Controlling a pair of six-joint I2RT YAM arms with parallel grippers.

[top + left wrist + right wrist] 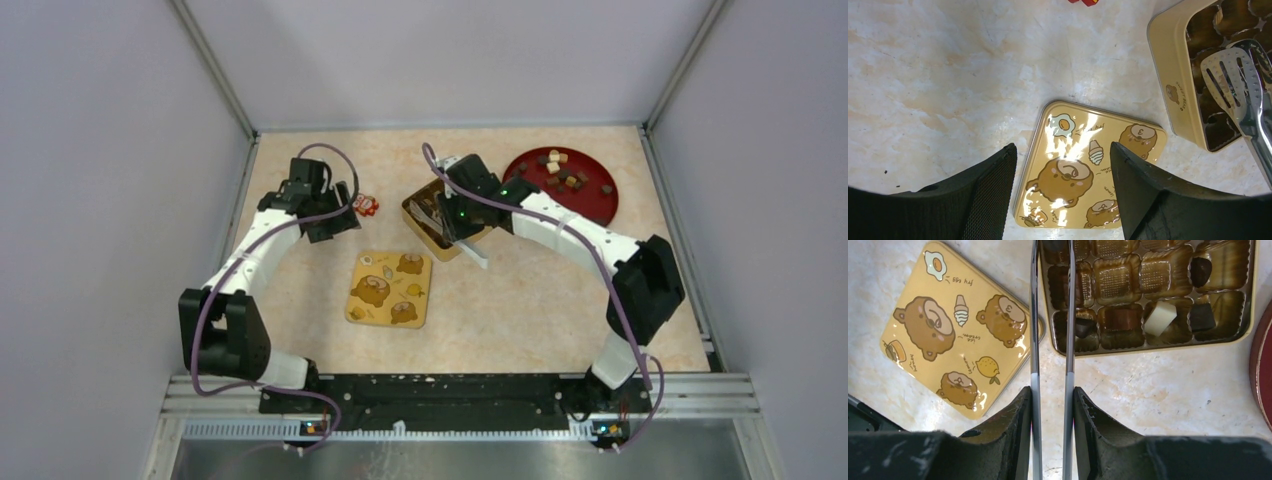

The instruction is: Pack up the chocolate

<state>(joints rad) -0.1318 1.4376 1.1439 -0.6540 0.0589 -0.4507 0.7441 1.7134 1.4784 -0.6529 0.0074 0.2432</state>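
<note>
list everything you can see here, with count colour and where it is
chocolates on plate: many, mostly dark brown, a few tan or white, far right
chocolates in tin: a few, dark brown and one white, in separate cups
plate: one, dark red, far right
tin: one, cream with gold tray, centre, open
lid: one, yellow with brown bears, flat beside the tin
tongs: one pair, silver, tips over the tin
wrapped sweet: one, red and white, left of the tin
table: one, beige marbled
left gripper: black, open above the lid
right gripper: black, shut on the tongs
</note>
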